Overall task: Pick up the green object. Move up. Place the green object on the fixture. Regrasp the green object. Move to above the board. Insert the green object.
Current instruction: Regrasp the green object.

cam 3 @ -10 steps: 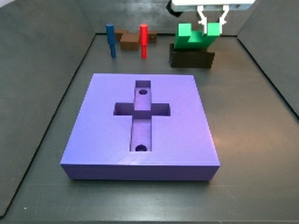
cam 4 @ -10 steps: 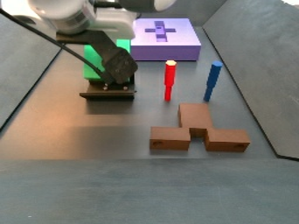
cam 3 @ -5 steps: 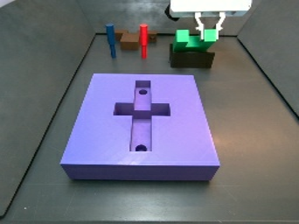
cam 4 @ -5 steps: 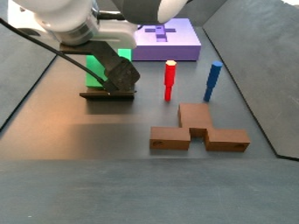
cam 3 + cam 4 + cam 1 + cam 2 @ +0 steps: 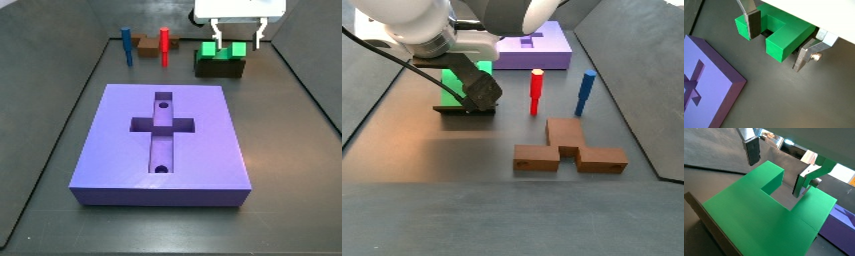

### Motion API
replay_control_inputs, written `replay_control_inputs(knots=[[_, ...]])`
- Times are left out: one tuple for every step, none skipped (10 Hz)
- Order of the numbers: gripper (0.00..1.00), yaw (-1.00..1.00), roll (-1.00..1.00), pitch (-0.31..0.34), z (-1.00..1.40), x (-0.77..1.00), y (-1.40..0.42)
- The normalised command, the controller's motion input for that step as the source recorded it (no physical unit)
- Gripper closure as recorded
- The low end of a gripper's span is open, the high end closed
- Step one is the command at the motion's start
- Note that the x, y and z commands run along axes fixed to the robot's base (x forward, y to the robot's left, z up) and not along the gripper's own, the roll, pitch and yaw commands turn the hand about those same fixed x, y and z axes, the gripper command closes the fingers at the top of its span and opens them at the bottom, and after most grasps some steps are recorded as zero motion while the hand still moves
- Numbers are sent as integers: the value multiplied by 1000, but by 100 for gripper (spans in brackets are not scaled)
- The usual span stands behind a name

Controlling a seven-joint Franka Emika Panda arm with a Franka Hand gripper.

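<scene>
The green object (image 5: 221, 50) sits in the top of the dark fixture (image 5: 221, 68) at the back right, its U notch facing up. My gripper (image 5: 234, 42) hangs just over it, open, one finger on each side of one prong. In both wrist views one prong of the green object (image 5: 777, 36) (image 5: 757, 220) lies between the spread fingers (image 5: 751, 25) (image 5: 804, 180), with a gap showing at one finger. The purple board (image 5: 163, 140) with its cross slot lies in the middle of the floor. In a side view the arm covers most of the green object (image 5: 441, 76) and the fixture (image 5: 462, 107).
A red peg (image 5: 164, 44) and a blue peg (image 5: 127, 45) stand upright on the floor left of the fixture. Brown blocks (image 5: 569, 150) lie on the floor beyond the pegs. Dark walls (image 5: 301, 80) bound the floor.
The green object went from tilted in the shut fingers down onto the fixture, now level. The fingers have spread apart and let go of it.
</scene>
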Motion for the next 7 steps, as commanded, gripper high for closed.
replay_control_inputs(knots=[[0, 60, 911, 0, 320, 0, 0], [0, 0, 1000, -3, 320, 0, 0], [0, 0, 1000, -89, 269, 0, 0], [0, 3, 1000, -97, 169, -9, 0], [0, 31, 1000, -9, 63, -60, 0], [0, 60, 1000, 0, 14, -89, 0], [0, 129, 1000, 0, 0, 0, 0]])
